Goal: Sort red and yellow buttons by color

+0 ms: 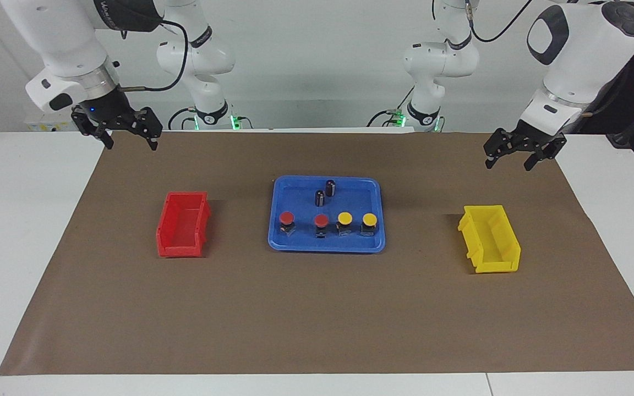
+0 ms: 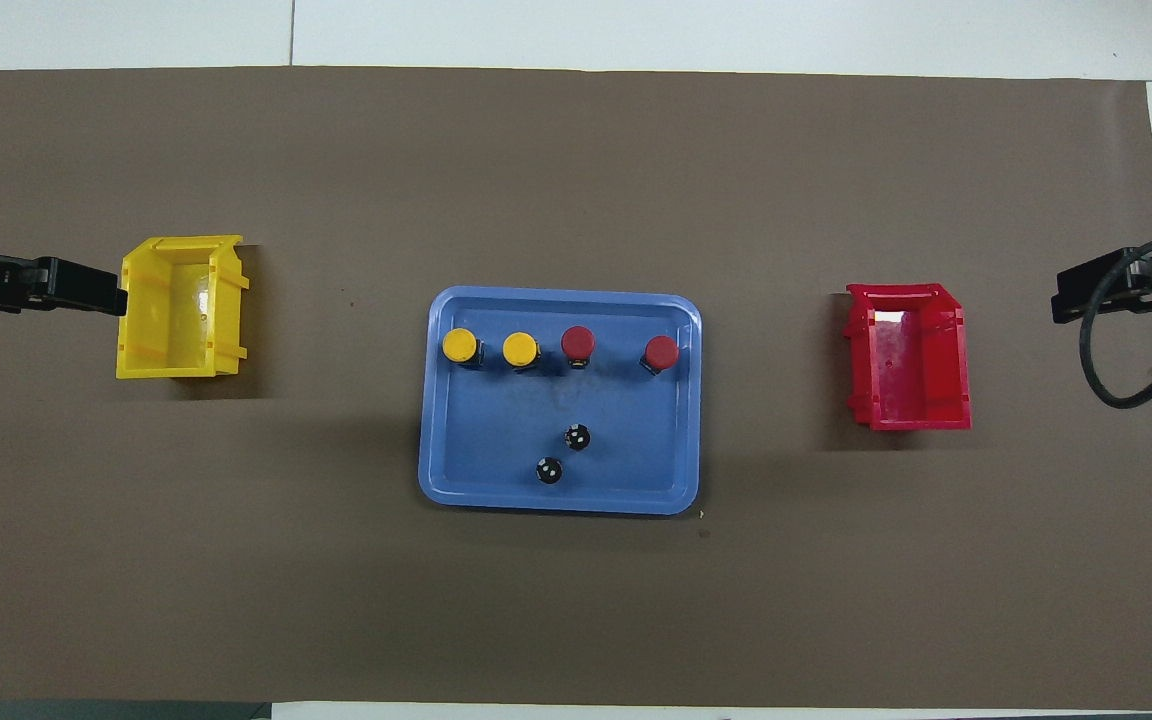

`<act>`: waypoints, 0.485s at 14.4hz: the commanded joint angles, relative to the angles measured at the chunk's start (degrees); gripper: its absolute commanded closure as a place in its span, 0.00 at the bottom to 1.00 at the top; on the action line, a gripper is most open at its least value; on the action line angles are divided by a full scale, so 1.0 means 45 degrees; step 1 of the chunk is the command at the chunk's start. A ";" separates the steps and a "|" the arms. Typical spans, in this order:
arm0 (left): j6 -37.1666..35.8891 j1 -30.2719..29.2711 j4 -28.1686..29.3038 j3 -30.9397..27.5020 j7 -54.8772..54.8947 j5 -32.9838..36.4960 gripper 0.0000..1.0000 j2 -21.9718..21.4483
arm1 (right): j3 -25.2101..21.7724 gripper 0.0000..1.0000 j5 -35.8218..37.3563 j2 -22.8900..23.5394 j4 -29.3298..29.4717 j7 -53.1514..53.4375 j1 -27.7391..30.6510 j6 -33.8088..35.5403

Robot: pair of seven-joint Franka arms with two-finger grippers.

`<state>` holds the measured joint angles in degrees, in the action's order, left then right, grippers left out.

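Red, yellow buttons (image 1: pixel 328 222) in tray (image 1: pixel 278 242) | pincers well apart, raised

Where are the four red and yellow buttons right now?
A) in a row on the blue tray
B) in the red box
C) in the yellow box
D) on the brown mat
A: the two red buttons and two yellow buttons stand in a row on the blue tray.

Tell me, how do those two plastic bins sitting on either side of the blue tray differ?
The red bin is red and lies toward the right arm's end of the table; the yellow bin is yellow and lies toward the left arm's end. Both are small open-topped bins, both empty, each standing on the brown mat apart from the blue tray.
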<state>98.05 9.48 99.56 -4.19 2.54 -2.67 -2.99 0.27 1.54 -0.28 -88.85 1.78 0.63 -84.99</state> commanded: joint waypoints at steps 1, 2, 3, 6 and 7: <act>-0.0226 -0.0094 -0.0094 0.0071 0.0080 0.0221 0.00 -0.0058 | 0.0116 0.00 -0.0186 -0.0290 -0.0372 -0.0318 0.0211 -0.0215; -0.0226 -0.0094 -0.0094 0.0071 0.0080 0.0221 0.00 -0.0058 | 0.0116 0.00 -0.0186 -0.0290 -0.0372 -0.0318 0.0211 -0.0215; -0.0226 -0.0094 -0.0094 0.0071 0.0080 0.0221 0.00 -0.0058 | 0.0116 0.00 -0.0186 -0.0290 -0.0372 -0.0318 0.0192 -0.0195; -0.0226 -0.0094 -0.0094 0.0071 0.0080 0.0221 0.00 -0.0058 | 0.0116 0.00 -0.0167 -0.0290 -0.0392 -0.0318 0.0133 -0.0195; -0.0226 -0.0094 -0.0094 0.0071 0.0080 0.0221 0.00 -0.0058 | 0.0116 0.00 -0.0148 -0.0309 -0.0450 -0.0240 0.0075 -0.0234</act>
<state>98.05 9.48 99.56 -4.19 2.54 -2.67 -2.99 0.32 1.54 -0.28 -88.88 1.78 0.58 -84.99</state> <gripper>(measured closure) 0.000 0.000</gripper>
